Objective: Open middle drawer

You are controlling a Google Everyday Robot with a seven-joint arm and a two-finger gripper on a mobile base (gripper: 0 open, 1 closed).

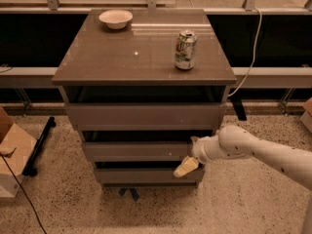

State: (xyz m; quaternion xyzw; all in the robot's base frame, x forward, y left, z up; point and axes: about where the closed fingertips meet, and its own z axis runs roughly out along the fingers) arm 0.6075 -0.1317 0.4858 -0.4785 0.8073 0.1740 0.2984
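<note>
Floor (243, 204): speckled, pale, all round the cabinet.
Arm (263, 152): white and rounded, coming in from the right edge low down and reaching left toward the drawer fronts.
Gripper (186, 167): pale yellow tip at the arm's end, angled down and left. It lies at the lower right corner of the middle drawer front, over the dark gap above the bottom drawer. It is open; whether it touches the front cannot be told.
Bottom drawer (141, 175): the lowest front, just under the gripper.
Tape (127, 193): a small blue bit on the floor under the cabinet.
Middle drawer (136, 151): flat grey-brown front with no handle, between the top and bottom fronts, a dark gap above it. Its right end is just beside the arm's wrist.
Top drawer (146, 116): the widest front, under a dark opening below the top.
Box (14, 150): cardboard, on the floor at the left edge.
Stand (41, 143): black bar lying on the floor between box and cabinet.
Cabinet top (122, 57): glossy grey-brown.
Can (185, 49): upright on the top, right of centre.
Bowl (116, 18): pale, at the back left of the top, well apart from the can.
Cable (252, 48): white, hanging down behind the cabinet on the right.
</note>
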